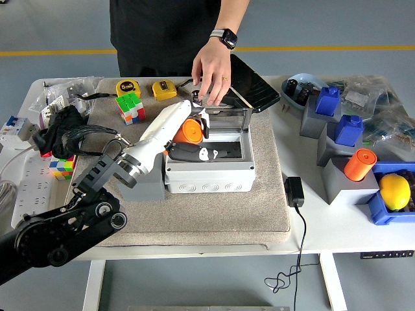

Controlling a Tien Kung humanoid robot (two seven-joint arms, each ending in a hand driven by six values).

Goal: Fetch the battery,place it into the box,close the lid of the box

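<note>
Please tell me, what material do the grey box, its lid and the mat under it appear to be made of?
The box looks like matte light-grey moulded plastic, with round knock-out marks on its front. Its lid seems clear, glossy plastic: it reflects light. The mat appears to be beige carpet-like fabric, dull and fuzzy.

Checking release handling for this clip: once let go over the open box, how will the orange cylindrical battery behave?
The orange cylindrical battery, gripped by the left hand over the grey plastic box, looks rigid and smooth, so probably slippery. Being round and tilted sideways, it will likely roll inside the box.
</note>
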